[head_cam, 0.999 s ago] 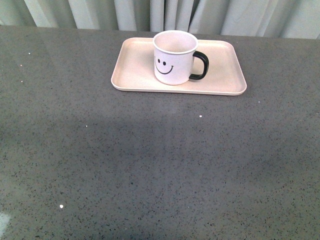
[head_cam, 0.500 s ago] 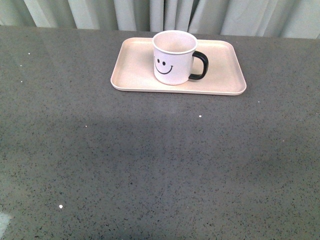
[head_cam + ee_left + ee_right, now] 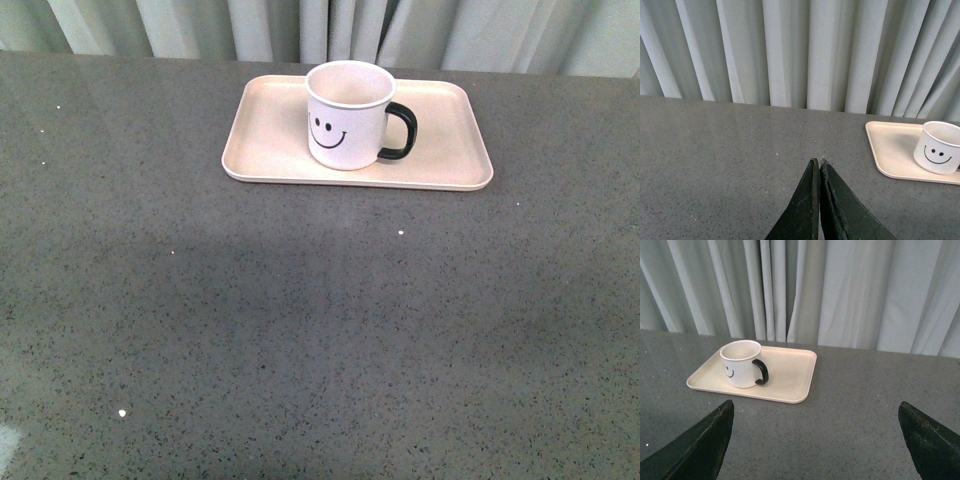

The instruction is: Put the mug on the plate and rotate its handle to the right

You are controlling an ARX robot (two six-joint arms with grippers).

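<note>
The white mug [image 3: 348, 115] with a black smiley face stands upright on the pale pink plate [image 3: 270, 130] at the far middle of the table. Its black handle [image 3: 400, 131] points to the right. Neither arm shows in the front view. In the left wrist view my left gripper [image 3: 818, 162] is shut with nothing in it, over bare table well short of the plate [image 3: 890, 150] and mug [image 3: 937, 154]. My right gripper [image 3: 816, 407] is wide open and empty, hanging back from the plate [image 3: 790, 372] and mug [image 3: 742, 363].
A grey speckled tabletop [image 3: 320, 330] spreads out in front of the plate. Pale pleated curtains [image 3: 330, 25] hang right behind the table's far edge.
</note>
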